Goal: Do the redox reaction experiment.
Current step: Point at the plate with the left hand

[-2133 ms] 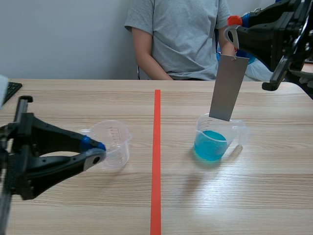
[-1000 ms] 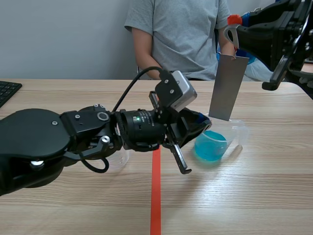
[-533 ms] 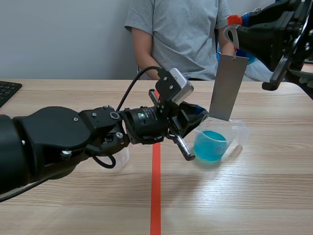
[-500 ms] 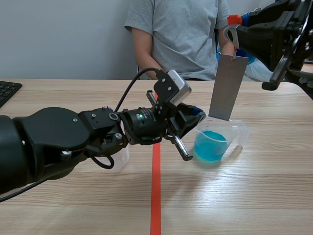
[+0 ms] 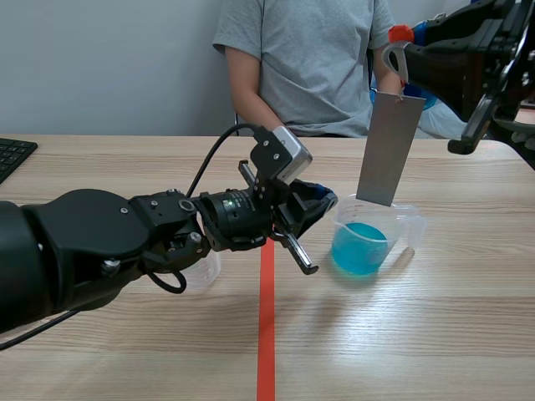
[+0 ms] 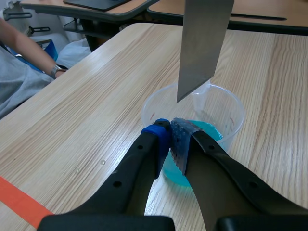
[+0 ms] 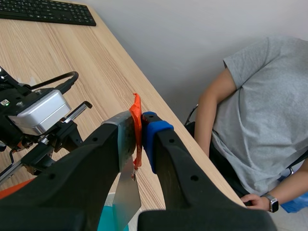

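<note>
Scene view: a light wooden table [image 5: 418, 334] is crossed from near to far by an orange-red tape line [image 5: 266, 334]. The black left arm [image 5: 117, 242] is stretched over that line, and a clear empty plastic measuring cup [image 5: 207, 269] is largely hidden behind it. The left jaws are held narrow, almost touching, with nothing seen between them, just short of the near rim of a clear plastic beaker of blue liquid [image 5: 359, 246]. Over the beaker a flat grey metal strip [image 5: 386, 150] is hung, its lower end at the rim and above the liquid. The right jaws, on the raised right arm [image 5: 468, 58], are closed on an orange-red tab [image 5: 399, 35] at the strip's top.

Farther off, a black keyboard [image 5: 12, 154] is seen at the table's left edge, and a person in a grey T-shirt [image 5: 309, 58] is seated before a plain grey wall [image 5: 109, 67].

Compared with half a second earlier, the left jaws have been drawn slightly back from the beaker. The strip and right arm are unmoved.

Two cups, one strip, two arms, one keyboard and one person are counted.
</note>
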Motion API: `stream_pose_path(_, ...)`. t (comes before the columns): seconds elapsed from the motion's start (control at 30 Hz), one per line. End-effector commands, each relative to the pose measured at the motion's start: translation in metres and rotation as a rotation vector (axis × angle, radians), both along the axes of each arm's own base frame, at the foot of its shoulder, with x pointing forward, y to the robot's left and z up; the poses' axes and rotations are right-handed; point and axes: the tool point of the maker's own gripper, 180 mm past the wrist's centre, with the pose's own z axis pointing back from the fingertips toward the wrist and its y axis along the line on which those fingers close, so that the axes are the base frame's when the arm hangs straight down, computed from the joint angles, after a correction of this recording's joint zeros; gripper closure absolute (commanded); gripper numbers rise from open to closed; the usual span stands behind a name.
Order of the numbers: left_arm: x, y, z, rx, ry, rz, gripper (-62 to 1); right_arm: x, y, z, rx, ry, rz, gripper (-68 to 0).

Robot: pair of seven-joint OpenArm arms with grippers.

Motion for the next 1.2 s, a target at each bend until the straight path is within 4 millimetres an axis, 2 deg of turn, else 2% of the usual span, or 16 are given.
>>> stream_pose_path(0.0,0.001,-0.017,0.025,-0.066,-0.036,-0.027,-3.6,0.001,-0.001,0.016,0.018,-0.047,0.004,-1.1)
stream_pose_path(0.33,0.001,-0.032,0.031,-0.066,-0.04,-0.03,-3.6,0.001,0.0,0.017,0.02,-0.049,0.005,-1.1)
stream_pose_path(1.17,0.003,-0.03,0.03,-0.062,-0.042,-0.023,-3.6,0.001,0.0,0.017,0.02,-0.049,0.005,-1.1)
